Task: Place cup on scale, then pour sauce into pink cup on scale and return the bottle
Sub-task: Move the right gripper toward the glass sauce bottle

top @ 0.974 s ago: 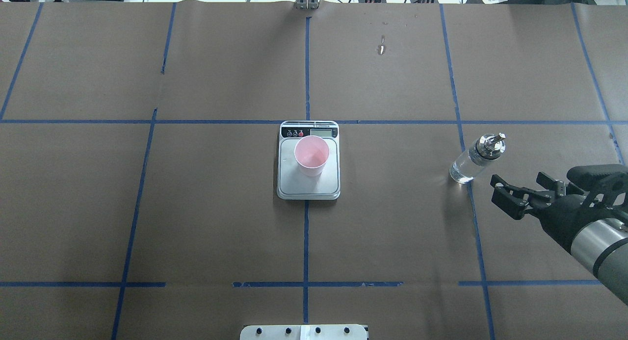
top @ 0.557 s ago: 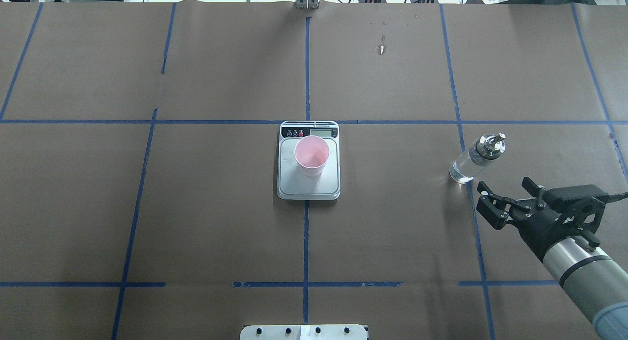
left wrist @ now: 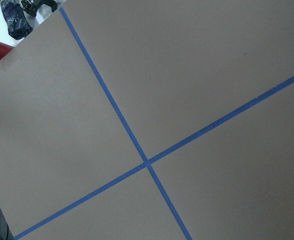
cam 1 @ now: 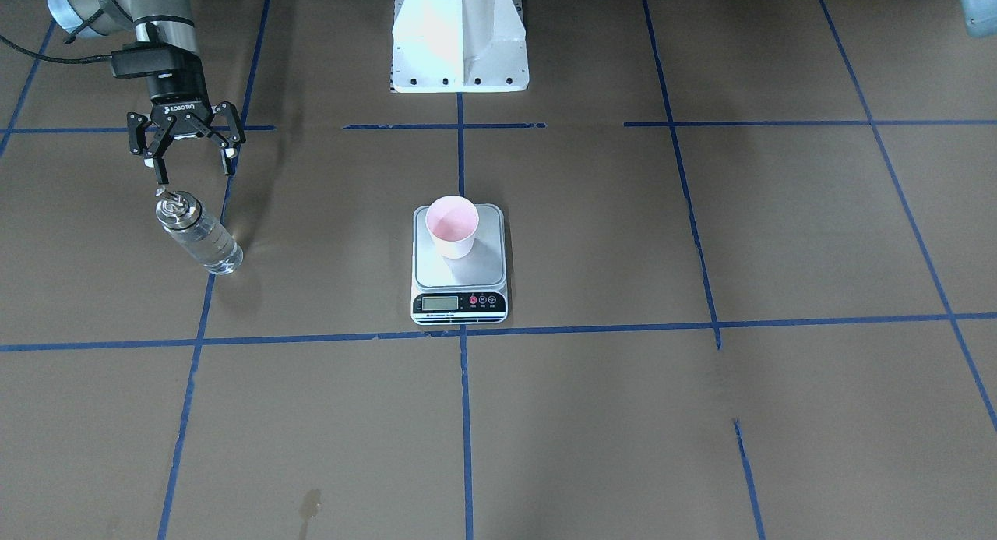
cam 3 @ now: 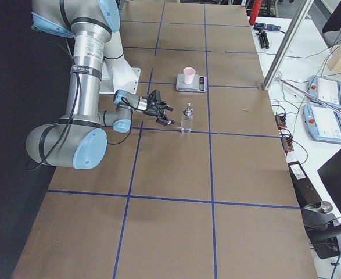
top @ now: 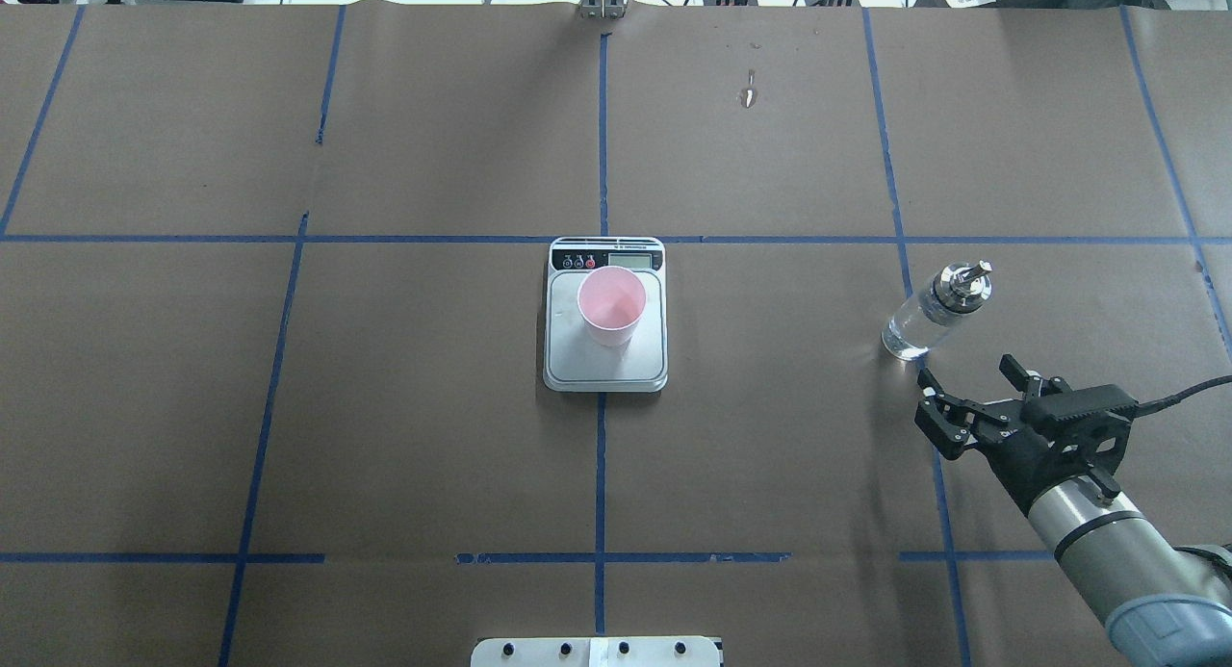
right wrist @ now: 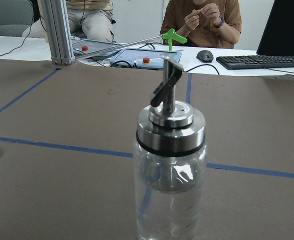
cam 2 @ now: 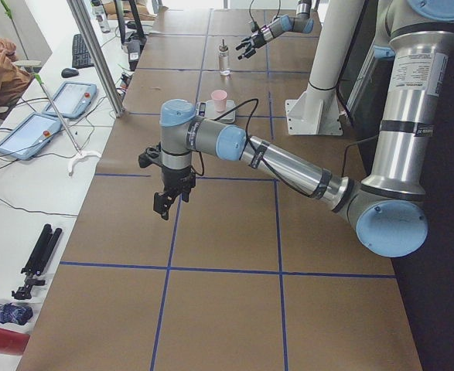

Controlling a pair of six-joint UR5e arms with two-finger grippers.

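Note:
The pink cup (top: pixel 610 306) stands upright on the scale (top: pixel 606 371) at the table's centre; both also show in the front view, cup (cam 1: pixel 452 224) and scale (cam 1: pixel 459 273). The glass bottle (top: pixel 929 316) with its metal spout stands upright on the table to the right, holding clear sauce (right wrist: pixel 169 215). My right gripper (top: pixel 965 378) is open and empty just short of the bottle, on its near side, not touching it; the front view (cam 1: pixel 192 168) shows the jaws spread. The bottle (right wrist: pixel 169 170) stands in the middle of the right wrist view. My left gripper (cam 2: pixel 165 205) shows only in the left side view; it is open and empty.
Blue tape lines cross the brown paper table cover (top: pixel 770 455). The robot's white base (cam 1: pixel 459 33) is at the near edge. Beyond the far edge are an aluminium post (right wrist: pixel 59 30), tablets, a keyboard (right wrist: pixel 267 61) and seated people.
My right gripper has moved down and turned to face the bottle, staying open. The bottle, cup and scale have not moved.

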